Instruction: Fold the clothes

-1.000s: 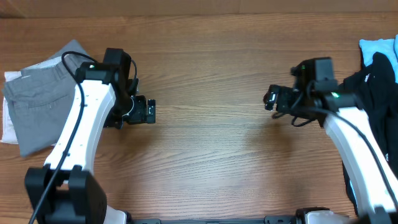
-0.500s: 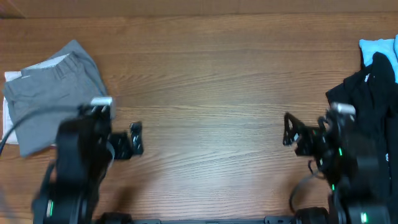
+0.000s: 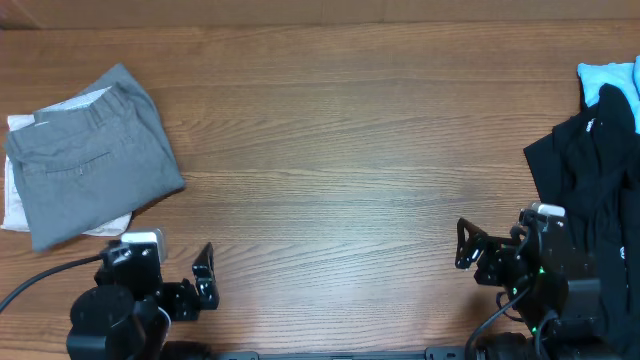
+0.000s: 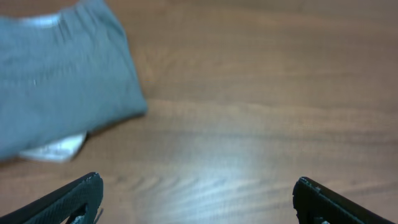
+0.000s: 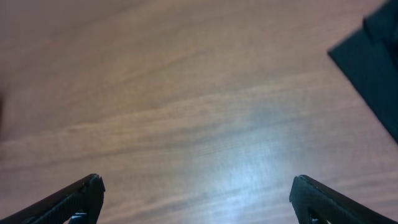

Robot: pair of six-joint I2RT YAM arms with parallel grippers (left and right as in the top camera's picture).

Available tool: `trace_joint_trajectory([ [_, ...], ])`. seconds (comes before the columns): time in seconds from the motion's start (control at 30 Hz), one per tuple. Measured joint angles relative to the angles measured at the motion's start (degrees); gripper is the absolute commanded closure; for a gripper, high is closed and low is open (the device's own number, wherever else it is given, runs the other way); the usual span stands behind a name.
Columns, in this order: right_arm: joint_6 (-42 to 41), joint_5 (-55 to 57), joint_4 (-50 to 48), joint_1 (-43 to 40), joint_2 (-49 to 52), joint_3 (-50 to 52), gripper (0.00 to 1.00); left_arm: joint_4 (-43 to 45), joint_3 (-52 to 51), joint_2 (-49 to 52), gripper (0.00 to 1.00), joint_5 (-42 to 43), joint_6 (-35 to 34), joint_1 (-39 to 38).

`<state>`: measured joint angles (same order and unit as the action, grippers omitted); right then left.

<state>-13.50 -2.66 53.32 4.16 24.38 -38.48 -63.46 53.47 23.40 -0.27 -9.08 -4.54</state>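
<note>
Overhead, the brown wood-grain desk (image 3: 350, 150) carries the folded grey clothes (image 3: 90, 165) at its far-left corner, flat on a white garment (image 3: 14, 195), waistband slanting along the far side, while the left tool (image 3: 206, 279) and right tool (image 3: 464, 246) near the front edge both gape wide, empty.

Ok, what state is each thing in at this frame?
Grey shorts: folded, lying flat on the white garment.
White garment: mostly covered by the shorts.
Black garment: unfolded heap.
Blue garment: crumpled, partly under the black one.
Left gripper: open, empty.
Right gripper: open, empty.
</note>
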Motion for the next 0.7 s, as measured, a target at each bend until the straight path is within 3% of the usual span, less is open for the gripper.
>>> trace_joint_trajectory([
  [0.2, 0.04, 0.11, 2.97, 0.0, 0.0, 0.04, 0.0, -6.01, -0.13, 0.0, 0.0, -0.02, 0.0, 0.0],
  [0.5, 0.02, 0.11, 4.76, 0.0, -0.66, 0.04, 0.0, -6.32, -0.22, 0.0, 0.0, -0.02, 0.0, 0.0],
  [0.7, 2.67, 0.11, -2.73, 0.0, -8.04, 4.55, 0.0, -6.45, -0.26, 0.0, 0.0, -0.02, 0.0, 0.0],
])
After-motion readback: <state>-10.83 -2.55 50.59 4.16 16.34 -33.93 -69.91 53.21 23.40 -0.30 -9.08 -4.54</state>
